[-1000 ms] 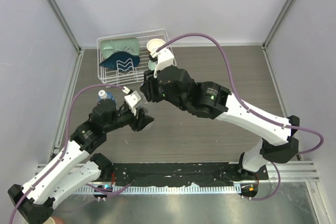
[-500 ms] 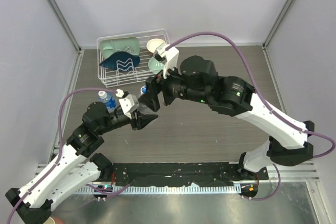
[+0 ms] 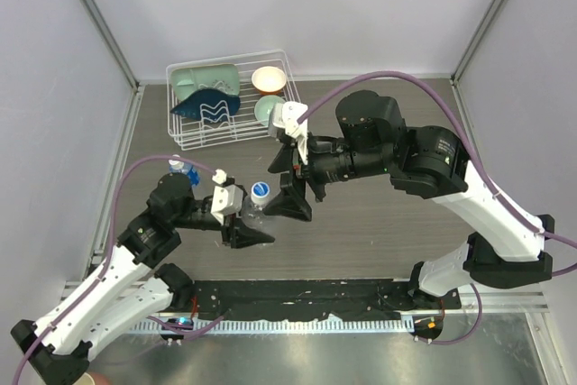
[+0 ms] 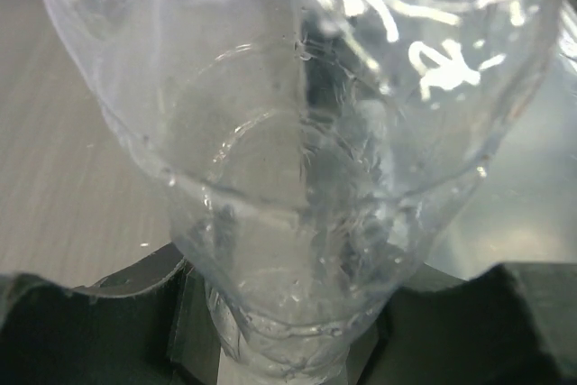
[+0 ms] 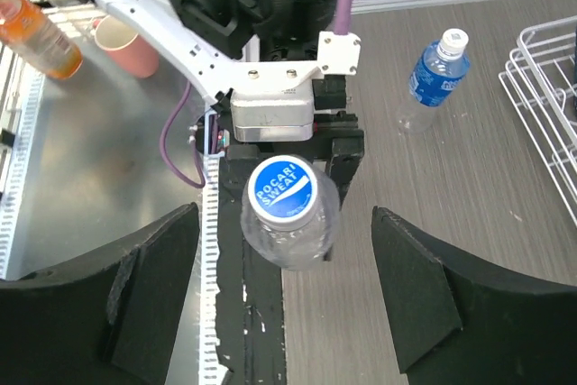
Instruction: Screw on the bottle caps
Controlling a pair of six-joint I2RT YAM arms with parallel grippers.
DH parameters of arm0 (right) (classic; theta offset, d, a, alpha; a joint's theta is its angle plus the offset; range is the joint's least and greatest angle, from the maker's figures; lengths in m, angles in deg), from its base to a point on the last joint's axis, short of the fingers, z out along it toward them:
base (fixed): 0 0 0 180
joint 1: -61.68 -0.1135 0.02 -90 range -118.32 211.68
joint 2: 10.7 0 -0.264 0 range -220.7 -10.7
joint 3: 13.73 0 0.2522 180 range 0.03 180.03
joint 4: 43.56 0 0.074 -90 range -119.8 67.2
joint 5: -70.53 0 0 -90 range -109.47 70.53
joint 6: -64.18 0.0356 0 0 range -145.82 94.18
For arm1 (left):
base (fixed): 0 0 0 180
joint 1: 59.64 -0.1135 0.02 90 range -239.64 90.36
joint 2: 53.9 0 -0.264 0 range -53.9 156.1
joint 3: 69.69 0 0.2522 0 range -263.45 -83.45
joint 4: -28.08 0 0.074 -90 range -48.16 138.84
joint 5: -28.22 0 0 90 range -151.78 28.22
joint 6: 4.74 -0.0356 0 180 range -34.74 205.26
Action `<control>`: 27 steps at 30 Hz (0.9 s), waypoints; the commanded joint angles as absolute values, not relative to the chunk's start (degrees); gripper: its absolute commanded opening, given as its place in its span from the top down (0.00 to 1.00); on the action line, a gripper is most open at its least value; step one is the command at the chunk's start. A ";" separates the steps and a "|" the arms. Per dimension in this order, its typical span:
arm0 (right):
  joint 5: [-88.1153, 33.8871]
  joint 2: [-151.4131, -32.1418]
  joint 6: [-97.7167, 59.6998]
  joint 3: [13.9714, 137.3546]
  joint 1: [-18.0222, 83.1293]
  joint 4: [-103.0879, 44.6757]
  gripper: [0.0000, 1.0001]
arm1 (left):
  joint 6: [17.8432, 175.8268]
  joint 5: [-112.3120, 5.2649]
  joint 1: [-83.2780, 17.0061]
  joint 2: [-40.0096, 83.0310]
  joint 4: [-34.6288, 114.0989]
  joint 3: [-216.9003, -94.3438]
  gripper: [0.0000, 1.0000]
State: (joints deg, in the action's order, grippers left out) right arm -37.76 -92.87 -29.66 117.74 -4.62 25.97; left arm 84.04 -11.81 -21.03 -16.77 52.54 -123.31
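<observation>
Now the left gripper clamps the plain bottle, cap facing the spread right gripper.

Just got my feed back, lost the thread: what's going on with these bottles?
The left end effector grips the plain clear bottle, which has a Pocari Sweat cap on its neck. The right end effector hangs open facing that cap, not touching it. How tight it sits can't be told. The blue-labelled bottle stands aside, its white cap on.
</observation>
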 commanded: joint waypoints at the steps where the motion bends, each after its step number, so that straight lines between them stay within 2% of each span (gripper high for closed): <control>1: -44.87 -92.79 -36.63 120.88 -4.33 27.06 0.18 | 80.60 2.01 -21.32 -16.19 55.99 -124.67 1.00; 5: -47.77 -92.79 -38.04 120.18 -4.33 25.66 0.20 | 80.51 3.43 -21.32 -15.93 56.60 -124.67 1.00; 14: -52.87 -94.98 -39.80 119.82 -4.33 23.02 0.33 | 80.86 3.69 -21.58 -15.49 56.60 -125.55 1.00; 21: -53.75 -96.39 -39.80 120.61 -4.24 21.97 0.37 | 80.95 3.96 -21.67 -15.66 56.69 -125.90 1.00; 25: -54.19 -96.13 -39.36 120.35 -4.33 21.79 0.51 | 81.12 3.61 -21.75 -16.10 56.52 -125.64 1.00; 26: -54.19 -96.13 -39.36 120.18 -4.33 21.79 0.60 | 81.12 3.43 -21.75 -16.10 56.34 -125.55 1.00; 27: -54.10 -96.04 -39.27 120.09 -4.33 21.70 0.64 | 81.21 3.34 -21.75 -16.19 56.25 -125.55 1.00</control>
State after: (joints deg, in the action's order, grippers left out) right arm -52.73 -97.09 -39.32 118.44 -4.45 24.48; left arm 81.55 2.46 -21.44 -15.42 57.11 -123.51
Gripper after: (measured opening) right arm 0.436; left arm 0.482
